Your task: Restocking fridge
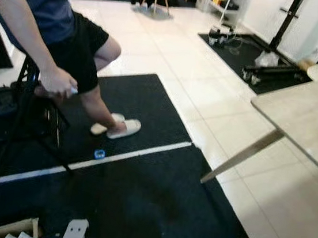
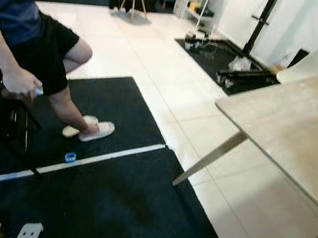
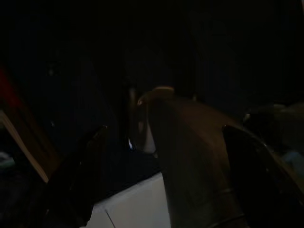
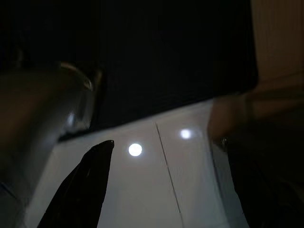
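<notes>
No fridge or goods to stock can be seen; the eye views look down at a floor. In the dark left wrist view my left gripper (image 3: 166, 128) hangs open, its two black fingers (image 3: 76, 180) wide apart, and a dim rounded brownish shape (image 3: 190, 156) lies past them, too dark to identify. My right gripper (image 4: 166, 141) is open too, with its fingers (image 4: 83, 190) spread over white floor tiles (image 4: 142, 190) and nothing between them.
A person (image 1: 71, 33) in dark shorts and white slippers stands at the left beside a black stand (image 1: 28, 97). A wooden table (image 1: 310, 120) juts in from the right. Black mats (image 1: 137, 197) cover the near floor. A box corner (image 1: 12, 230) and a white object (image 1: 75, 233) lie at the bottom.
</notes>
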You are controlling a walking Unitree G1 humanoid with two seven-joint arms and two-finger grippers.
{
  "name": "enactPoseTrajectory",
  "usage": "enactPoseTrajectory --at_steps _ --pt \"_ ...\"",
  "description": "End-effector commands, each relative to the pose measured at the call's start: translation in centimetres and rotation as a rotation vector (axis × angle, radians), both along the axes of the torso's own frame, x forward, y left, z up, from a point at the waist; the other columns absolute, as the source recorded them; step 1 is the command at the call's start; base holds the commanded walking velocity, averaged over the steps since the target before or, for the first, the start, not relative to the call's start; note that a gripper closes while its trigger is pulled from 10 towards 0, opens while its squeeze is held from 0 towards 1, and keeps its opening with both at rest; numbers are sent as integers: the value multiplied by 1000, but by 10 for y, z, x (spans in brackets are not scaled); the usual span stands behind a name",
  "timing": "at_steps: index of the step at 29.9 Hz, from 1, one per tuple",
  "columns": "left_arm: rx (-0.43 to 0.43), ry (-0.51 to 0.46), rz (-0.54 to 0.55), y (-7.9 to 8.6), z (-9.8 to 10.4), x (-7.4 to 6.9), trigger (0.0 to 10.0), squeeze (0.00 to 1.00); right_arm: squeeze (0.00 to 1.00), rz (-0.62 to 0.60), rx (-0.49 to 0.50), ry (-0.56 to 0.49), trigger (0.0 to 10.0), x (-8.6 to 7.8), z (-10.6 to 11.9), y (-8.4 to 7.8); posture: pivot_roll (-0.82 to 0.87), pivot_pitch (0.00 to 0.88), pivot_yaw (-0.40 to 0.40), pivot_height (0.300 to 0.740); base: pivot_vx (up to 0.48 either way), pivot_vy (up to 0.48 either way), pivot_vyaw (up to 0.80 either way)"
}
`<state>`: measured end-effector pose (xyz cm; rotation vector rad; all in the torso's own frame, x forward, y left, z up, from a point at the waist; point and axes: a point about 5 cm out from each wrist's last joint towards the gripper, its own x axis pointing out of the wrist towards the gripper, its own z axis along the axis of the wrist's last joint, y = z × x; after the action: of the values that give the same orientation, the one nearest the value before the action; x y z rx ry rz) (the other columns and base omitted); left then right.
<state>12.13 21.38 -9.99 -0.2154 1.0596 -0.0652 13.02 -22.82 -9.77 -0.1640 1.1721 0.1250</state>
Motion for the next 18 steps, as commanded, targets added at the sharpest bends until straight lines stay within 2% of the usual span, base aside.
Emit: enactPoseTrajectory --at_steps 1,3,18 --pt "-13 76 -17 -6 -6 -17 10000 0 0 -8 -14 23 10000 -7 -1 -5 57 24 -92 740 311 0 -750" --pt "-12 76 -18 -6 -6 -17 10000 0 0 -14 -15 21 10000 -8 -1 -5 57 21 -92 740 311 0 -725" --pt "-9 71 -21 -5 -6 -15 10000 0 0 -3 -12 12 10000 -5 -1 -2 66 15 -91 740 309 0 0"
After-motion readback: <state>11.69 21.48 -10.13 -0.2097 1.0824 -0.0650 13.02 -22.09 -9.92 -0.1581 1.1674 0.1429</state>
